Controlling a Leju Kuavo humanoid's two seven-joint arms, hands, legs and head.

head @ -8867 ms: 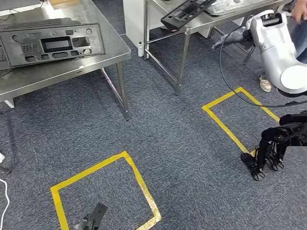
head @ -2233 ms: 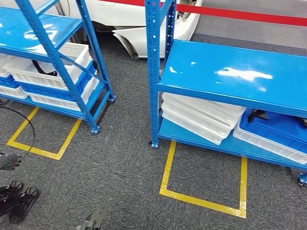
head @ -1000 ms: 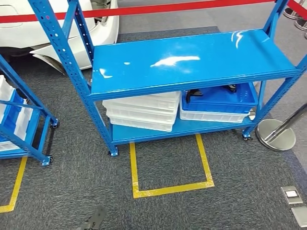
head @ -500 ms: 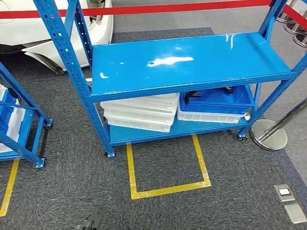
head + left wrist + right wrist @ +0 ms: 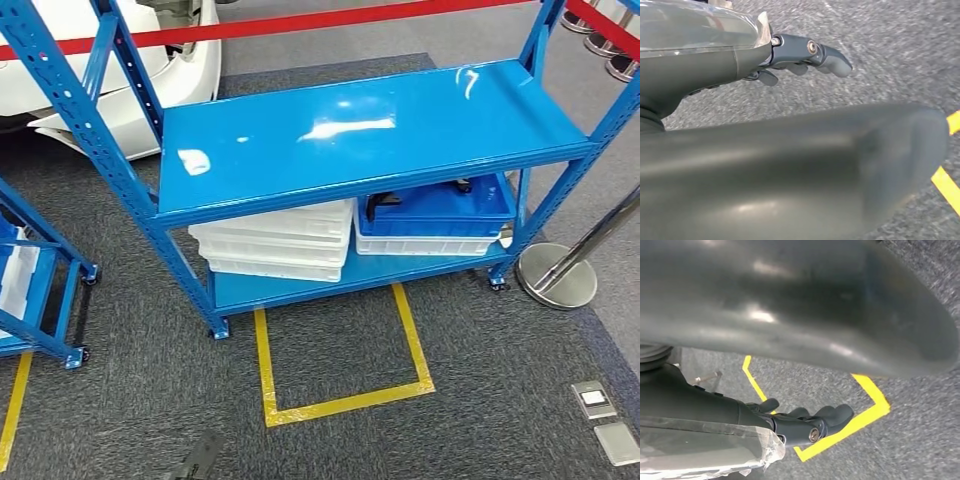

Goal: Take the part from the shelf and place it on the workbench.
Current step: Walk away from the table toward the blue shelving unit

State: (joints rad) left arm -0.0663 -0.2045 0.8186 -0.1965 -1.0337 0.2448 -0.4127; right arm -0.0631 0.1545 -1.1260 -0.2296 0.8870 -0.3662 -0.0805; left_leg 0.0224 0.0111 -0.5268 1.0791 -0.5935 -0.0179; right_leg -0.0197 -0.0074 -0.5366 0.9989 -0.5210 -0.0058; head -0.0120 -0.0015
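Two hands hang at the robot's sides over grey carpet: the left hand (image 5: 806, 55) shows dark fingers lying loosely extended with nothing between them, and the right hand (image 5: 810, 422) likewise, fingers slightly bent, holding nothing. Item sought: a dark part (image 5: 381, 200), partly hidden, lying in the shallow blue plastic tray (image 5: 438, 208) on the lower tier of the blue steel shelf (image 5: 362, 130), toward its right end; its shape cannot be told from here. Step in hand, by judgement: the approach. It would go best by stopping inside the yellow tape square (image 5: 341, 355) on the floor, squared to the shelf front, then stooping and reaching under the glossy upper tier, which overhangs the tray and leaves little headroom. Adjacent stock: a stack of white plastic trays (image 5: 275, 238) just beside the blue one, which rests on a further white tray. Surroundings: a chrome stanchion base (image 5: 556, 275) near the right shelf leg, a red barrier tape (image 5: 302, 22) behind, a second blue rack (image 5: 38, 290) at left.
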